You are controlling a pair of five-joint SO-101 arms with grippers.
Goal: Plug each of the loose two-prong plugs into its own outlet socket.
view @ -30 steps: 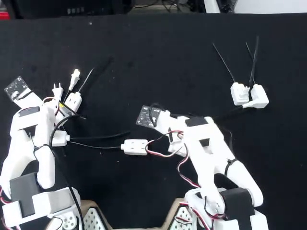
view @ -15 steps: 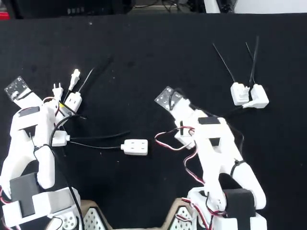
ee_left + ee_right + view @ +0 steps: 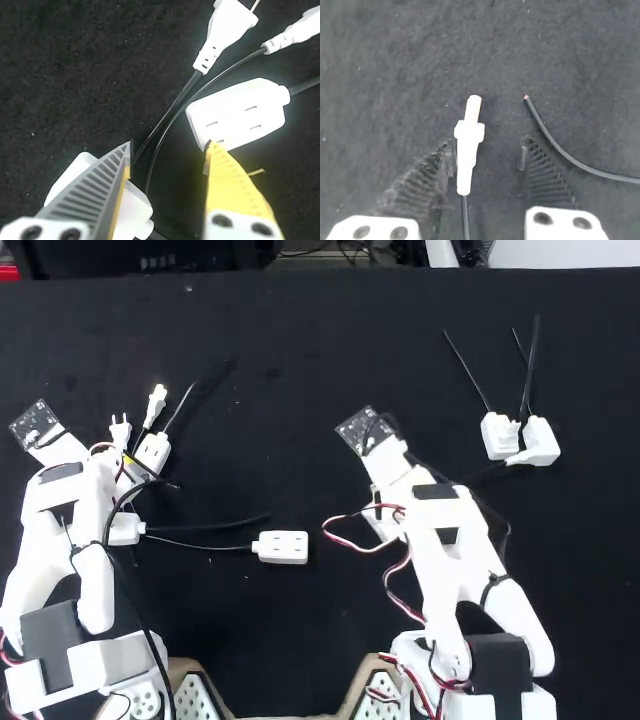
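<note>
Right gripper (image 3: 486,144): jaws open, straddling a white plug (image 3: 468,142). Its long axis runs parallel to the fingers, tip pointing away from the wrist. It sits close against one finger, with a clear gap to the other. I judge a straight close would take it.

Left gripper (image 3: 168,146): jaws open over two black cables (image 3: 165,125). An outlet block (image 3: 237,114) lies just beside the yellow finger, slots empty.

A robotics lab bench, by the look of it: a black felt-covered surface (image 3: 300,340) carries two white plastic arms (image 3: 60,530) (image 3: 450,550) with exposed red-and-black servo wiring (image 3: 345,520). Dark equipment cases (image 3: 150,255) stand behind its far edge.
</note>
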